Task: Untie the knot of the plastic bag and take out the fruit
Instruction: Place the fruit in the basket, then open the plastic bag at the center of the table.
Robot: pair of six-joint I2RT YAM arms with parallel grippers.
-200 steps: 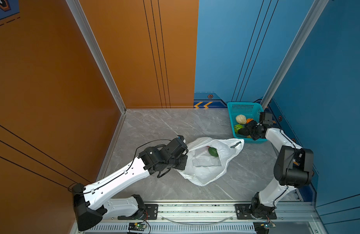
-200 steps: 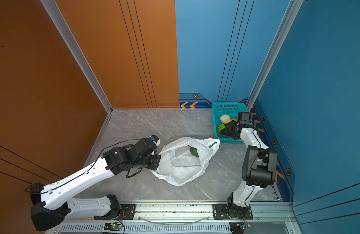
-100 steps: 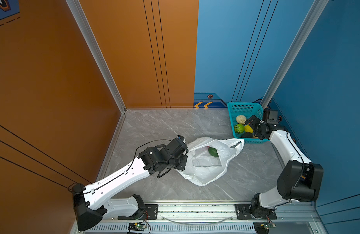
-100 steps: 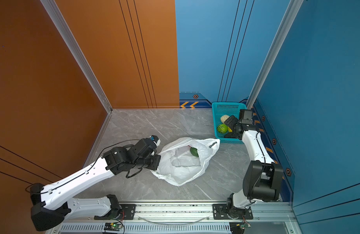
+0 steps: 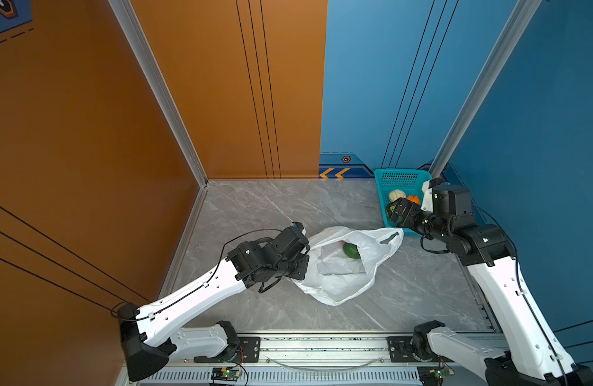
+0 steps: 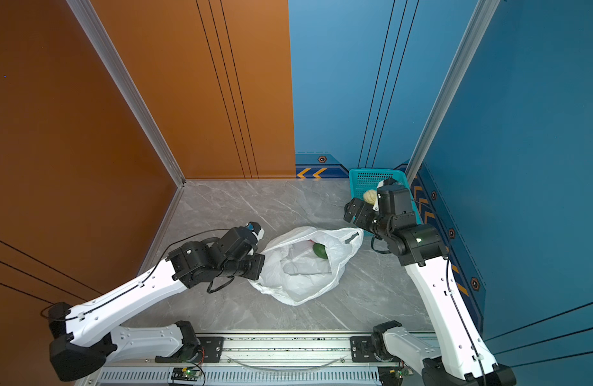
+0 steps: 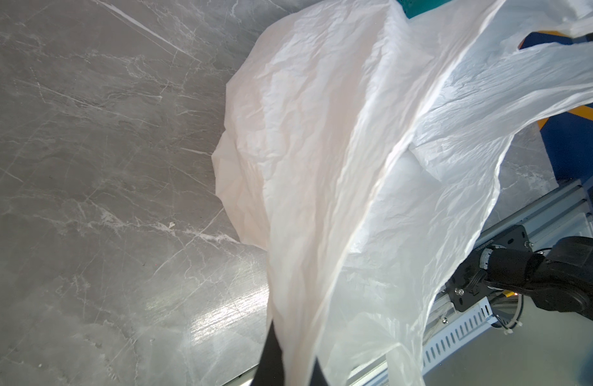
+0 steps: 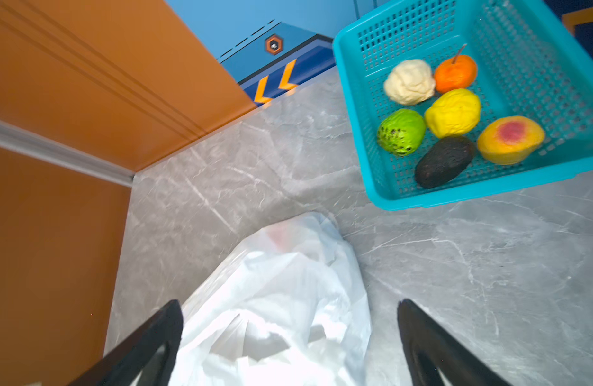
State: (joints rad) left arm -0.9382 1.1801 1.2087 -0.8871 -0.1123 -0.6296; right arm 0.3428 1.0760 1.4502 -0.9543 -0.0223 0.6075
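The white plastic bag [image 5: 338, 280] [image 6: 298, 277] lies mid-floor with its mouth gaping; no knot shows. A green fruit [image 5: 351, 250] [image 6: 320, 250] sits inside it, with a bit of red behind. My left gripper [image 5: 303, 267] [image 7: 293, 364] is shut on the bag's left edge, and the film [image 7: 338, 150] drapes from its jaws. My right gripper [image 5: 393, 210] [image 8: 288, 304] hangs open and empty between bag and basket, over the bag [image 8: 275, 300]. The basket holds several fruits: cream-white [image 8: 409, 82], orange [image 8: 455, 74], yellow [image 8: 453, 112], green [image 8: 401, 132], dark [image 8: 444, 161], peach [image 8: 510, 138].
The teal basket [image 5: 402, 175] [image 6: 375, 172] [image 8: 422, 200] stands in the back right corner against the blue wall. Orange wall panels close the left and back. A metal rail [image 5: 321, 344] with both arm bases runs along the front edge.
My right gripper has opened fully and drawn back from over the basket toward the bag, uncovering the fruits there. The left arm and bag have not moved.
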